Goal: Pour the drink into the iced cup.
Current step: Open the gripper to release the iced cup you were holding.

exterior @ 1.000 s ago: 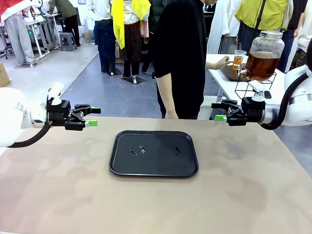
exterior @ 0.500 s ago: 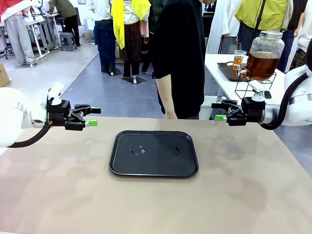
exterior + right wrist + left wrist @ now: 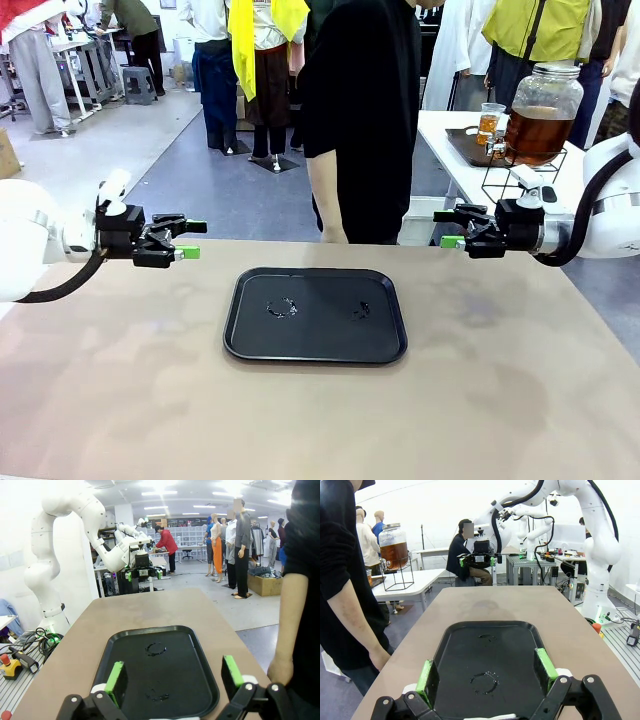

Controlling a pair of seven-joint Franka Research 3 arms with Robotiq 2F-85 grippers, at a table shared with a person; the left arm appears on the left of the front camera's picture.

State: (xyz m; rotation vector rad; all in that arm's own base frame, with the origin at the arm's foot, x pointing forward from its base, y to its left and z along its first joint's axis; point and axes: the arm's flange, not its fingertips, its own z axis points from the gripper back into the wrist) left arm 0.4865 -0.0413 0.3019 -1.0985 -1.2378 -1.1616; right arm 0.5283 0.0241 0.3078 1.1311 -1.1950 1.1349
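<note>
Left gripper (image 3: 190, 239) and right gripper (image 3: 447, 229) hover above the table's (image 3: 120, 390) far corners, jaws spread wide, nothing held. Black tray (image 3: 315, 350) lies between them with wet ring marks. The drink (image 3: 537, 130) sits in a lidded glass jar (image 3: 543, 85) on the side table beyond the right arm, a small cup (image 3: 489, 120) beside it; a person (image 3: 365, 120) stands at the far edge.

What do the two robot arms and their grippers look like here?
Both arms are glossy white with rounded links. The left gripper and the right gripper are black, angular two-finger units with bright green pads. A thick black cable loops beside each wrist.
</note>
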